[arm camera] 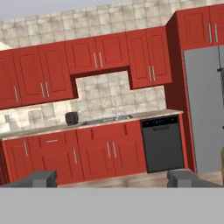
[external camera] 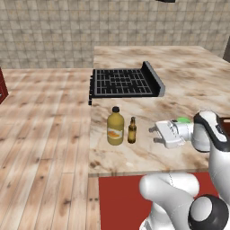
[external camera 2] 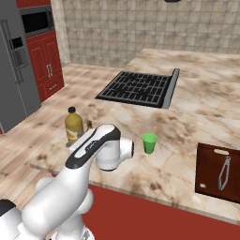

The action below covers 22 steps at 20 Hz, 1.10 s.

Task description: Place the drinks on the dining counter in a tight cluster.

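The jaws [arm camera: 111,178] stood spread wide and empty, their two dark tips far apart at the bottom of the hand view, which looked level across the room at red cabinets [arm camera: 87,57], a black dishwasher [arm camera: 162,143] and the grey fridge [arm camera: 205,109]. On the desk [external camera: 148,155], the juice bottle [external camera: 115,126] and the slim brown bottle [external camera: 132,130] stood upright just beside each other near the front edge, short of the black cooktop [external camera: 123,82]. I could not find the water bottle.

The likeliest trouble, as I judged it, was a sideways knock: the hand lay low over the desk with its jaws pointing toward the pair, so a careless advance could topple the narrow brown bottle or push it off the near edge.

The left base view showed the gap between hand and bottles plainly. The right base view hid most of the brown bottle behind the arm, yet gave a green cup [external camera 2: 149,143] and a dark cutting board [external camera 2: 219,172] with tongs [external camera 2: 224,171]. A yellow sliver at the hand view's right edge was perhaps the juice bottle.
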### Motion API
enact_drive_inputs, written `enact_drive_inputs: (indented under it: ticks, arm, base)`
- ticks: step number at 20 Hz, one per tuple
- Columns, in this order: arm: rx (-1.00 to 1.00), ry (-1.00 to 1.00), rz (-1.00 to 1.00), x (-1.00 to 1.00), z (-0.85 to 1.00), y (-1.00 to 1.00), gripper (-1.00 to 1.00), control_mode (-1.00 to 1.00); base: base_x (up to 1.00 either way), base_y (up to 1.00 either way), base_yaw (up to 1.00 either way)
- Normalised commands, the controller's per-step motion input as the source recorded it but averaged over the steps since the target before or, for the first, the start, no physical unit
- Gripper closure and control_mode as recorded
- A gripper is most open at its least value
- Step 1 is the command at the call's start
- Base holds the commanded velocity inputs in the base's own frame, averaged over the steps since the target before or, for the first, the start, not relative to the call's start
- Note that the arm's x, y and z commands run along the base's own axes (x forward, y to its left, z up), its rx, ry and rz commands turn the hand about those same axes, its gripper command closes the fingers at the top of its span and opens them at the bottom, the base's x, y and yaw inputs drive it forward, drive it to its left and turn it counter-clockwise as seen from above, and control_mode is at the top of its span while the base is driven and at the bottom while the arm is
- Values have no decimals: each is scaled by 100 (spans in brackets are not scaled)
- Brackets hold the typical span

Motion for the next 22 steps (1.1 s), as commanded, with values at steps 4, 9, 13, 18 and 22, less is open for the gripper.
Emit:
enact_drive_inputs:
  ticks: [4, 9, 13, 18, 22]
  arm:
    - [0, 0, 0, 0, 0, 0, -100, 100]
    - [0, 0, 0, 0, 0, 0, -100, 100]
    - [0, 0, 0, 0, 0, 0, -100, 100]
    - [0, 0, 0, 0, 0, 0, -100, 100]
    - [0, 0, 0, 0, 0, 0, -100, 100]
  base:
    - [-41, 7, 7]
    - [-53, 21, 34]
    - [-38, 27, 65]
    - [-24, 27, 85]
    - [-16, 28, 92]
